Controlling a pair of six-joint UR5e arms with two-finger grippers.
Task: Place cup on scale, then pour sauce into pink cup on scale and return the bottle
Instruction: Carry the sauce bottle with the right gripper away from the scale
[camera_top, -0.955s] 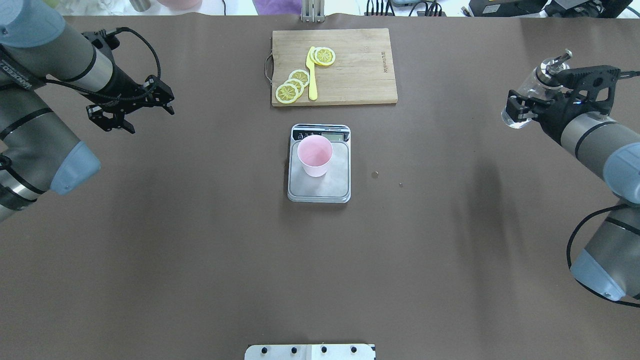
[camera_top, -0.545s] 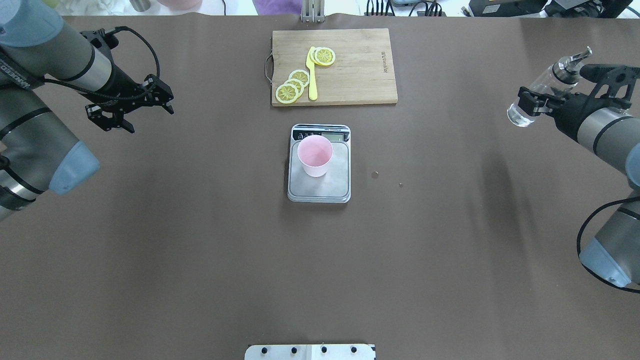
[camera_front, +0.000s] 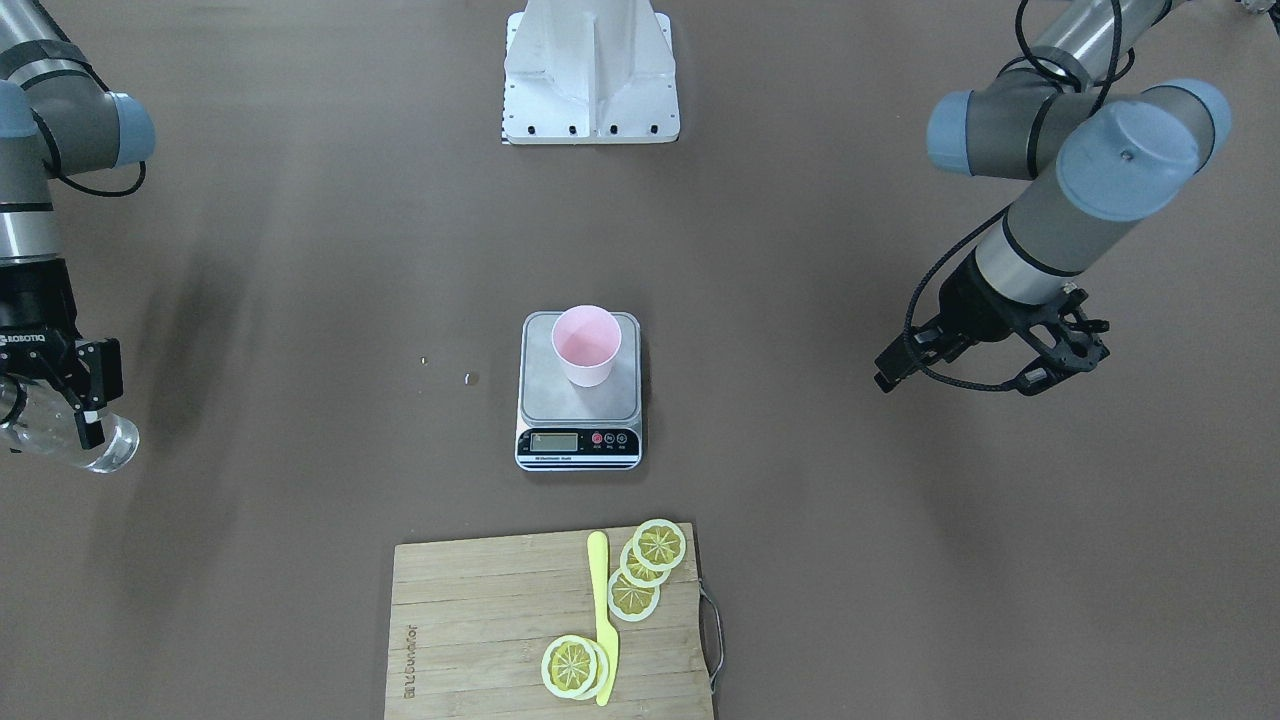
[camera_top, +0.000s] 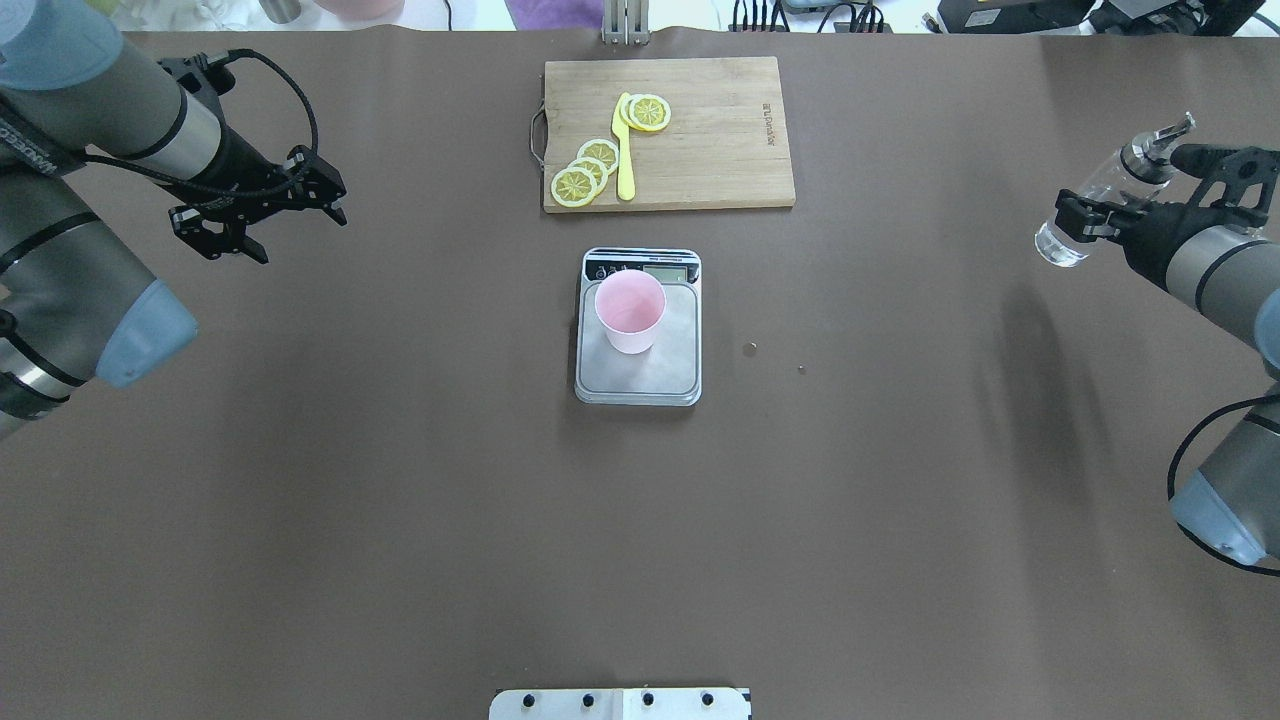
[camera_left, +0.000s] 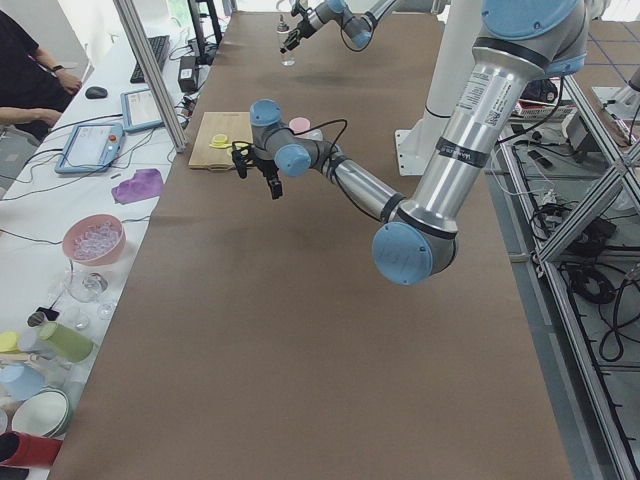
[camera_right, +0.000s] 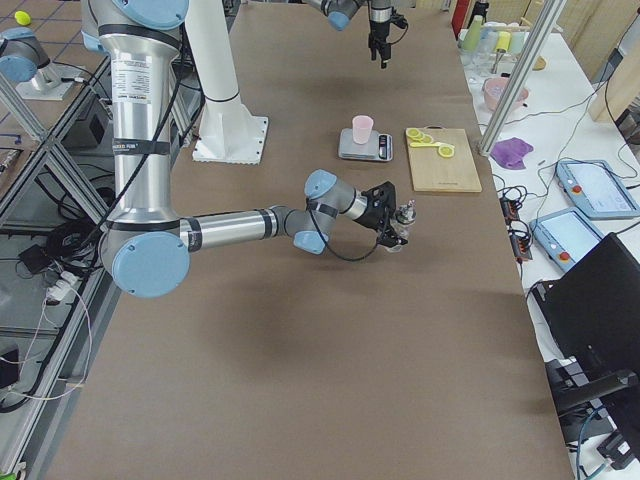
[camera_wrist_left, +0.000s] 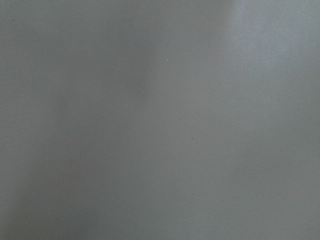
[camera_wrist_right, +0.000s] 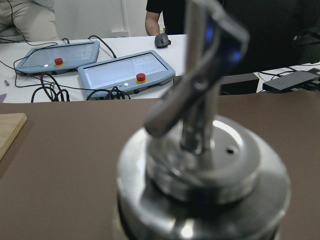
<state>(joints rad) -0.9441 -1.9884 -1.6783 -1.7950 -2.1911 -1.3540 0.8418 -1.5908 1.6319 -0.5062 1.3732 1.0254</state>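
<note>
In the front-facing view the risk is a bad set-down: the right gripper (camera_front: 78, 400) carries the bottle (camera_front: 95, 452) tilted and apparently clear of the table (camera_front: 300, 560). If the fingers let go before the base sits flat, the bottle would likely topple, roll and leak from its pourer. The jaws are pinched across the glass body, with the base sticking out beyond the fingers. The cup (camera_front: 585, 345) stands upright on the scale (camera_front: 560, 405), well apart from this gripper, toward the table's middle. The overhead view shows the same lean, with the base pointing toward the scale and the spout away from it, so any swing could dribble sauce. Two small specks (camera_top: 750, 348) lie on the table between this gripper and the scale. The left gripper (camera_top: 262, 222) hangs far on the other side of the scale, its fingers spread and holding nothing. From the right end, the bottle is held well above the table in the near arm's grip. The right wrist camera sees the blurred metal pourer cap (camera_wrist_right: 202, 175) close up, with the table and two teach pendants beyond it, and the left wrist camera shows only blurred table.
</note>
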